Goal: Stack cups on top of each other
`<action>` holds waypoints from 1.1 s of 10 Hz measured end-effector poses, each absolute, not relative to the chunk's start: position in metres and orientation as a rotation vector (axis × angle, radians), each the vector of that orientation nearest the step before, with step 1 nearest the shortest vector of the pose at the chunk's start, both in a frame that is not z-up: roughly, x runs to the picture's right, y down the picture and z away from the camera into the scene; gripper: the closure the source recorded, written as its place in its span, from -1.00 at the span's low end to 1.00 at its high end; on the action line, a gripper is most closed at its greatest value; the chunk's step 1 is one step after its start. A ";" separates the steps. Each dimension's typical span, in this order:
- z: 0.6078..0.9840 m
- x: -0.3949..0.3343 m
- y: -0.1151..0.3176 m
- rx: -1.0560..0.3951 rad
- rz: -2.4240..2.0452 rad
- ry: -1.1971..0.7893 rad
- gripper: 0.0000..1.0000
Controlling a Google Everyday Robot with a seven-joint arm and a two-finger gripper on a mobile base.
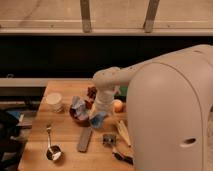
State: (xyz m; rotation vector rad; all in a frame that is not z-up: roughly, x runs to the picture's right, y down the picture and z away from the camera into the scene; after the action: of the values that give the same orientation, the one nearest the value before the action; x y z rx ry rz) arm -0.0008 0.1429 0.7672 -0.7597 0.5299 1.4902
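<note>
The cream-white cup [55,101] stands upright near the table's left back corner. The light blue cup [96,120] sits near the middle of the table, just right of a dark red bowl [80,116]. My gripper [98,114] hangs at the end of the white arm, reaching down from the right, right at the blue cup and covering its top. I cannot tell whether it touches or holds the cup. The two cups stand well apart.
The red bowl holds a crumpled blue-white item [77,104]. An orange [118,105] lies right of the arm. A metal measuring cup [52,151], a grey flat bar [84,139], a small grey object [107,139], a yellow item [123,132] and a black utensil [122,156] lie toward the front. My white body [170,115] hides the table's right side.
</note>
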 end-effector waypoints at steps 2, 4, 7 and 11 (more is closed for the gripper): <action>0.774 0.005 0.146 -0.766 1.503 0.541 -0.50; 0.786 0.004 0.154 -0.775 1.504 0.568 -0.50; 0.801 0.011 0.166 -0.812 1.523 0.605 -0.43; 0.807 0.008 0.178 -0.826 1.500 0.604 0.32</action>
State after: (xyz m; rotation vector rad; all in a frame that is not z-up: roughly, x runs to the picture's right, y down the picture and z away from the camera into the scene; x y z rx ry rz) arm 0.0084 0.1784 0.8072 -0.8259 0.6042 1.5000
